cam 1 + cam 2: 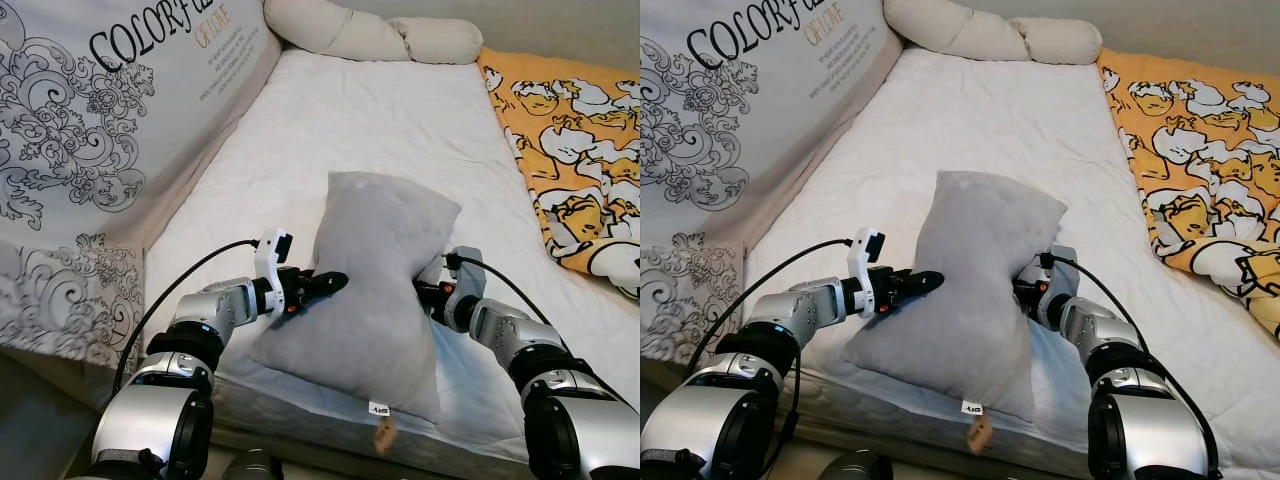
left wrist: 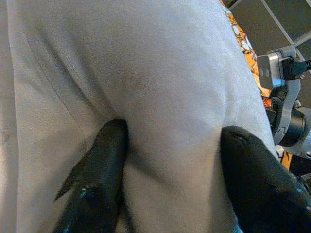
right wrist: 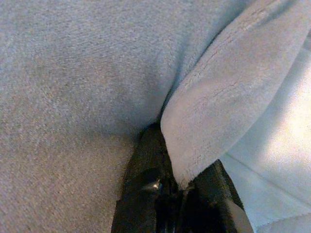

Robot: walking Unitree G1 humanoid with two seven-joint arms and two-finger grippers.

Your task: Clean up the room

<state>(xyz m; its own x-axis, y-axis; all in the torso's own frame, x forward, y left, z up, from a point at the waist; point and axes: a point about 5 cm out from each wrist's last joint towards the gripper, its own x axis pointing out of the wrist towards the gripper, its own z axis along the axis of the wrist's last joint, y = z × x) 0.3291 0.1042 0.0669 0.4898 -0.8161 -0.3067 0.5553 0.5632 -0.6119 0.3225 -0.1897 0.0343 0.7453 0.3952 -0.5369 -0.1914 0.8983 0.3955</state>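
Grey plush pillow [image 1: 375,290], lying at the near edge of the bed [image 1: 400,110], pinched at its waist from both sides. Left gripper [image 2: 170,160] spread around a fold of fabric; right gripper [image 3: 175,189] closed tight on an edge flap. Soft, light, saggy, likely to droop when lifted. Best held deep in the bulk, not by loose fabric.

Soft, even daylight fills the head views, sharp throughout, with a faint shadow under the plump grey fabric pillow [image 1: 375,290]. Both wrist close-ups look soft-focused, their black fingers [image 2: 97,184] slightly blurred.
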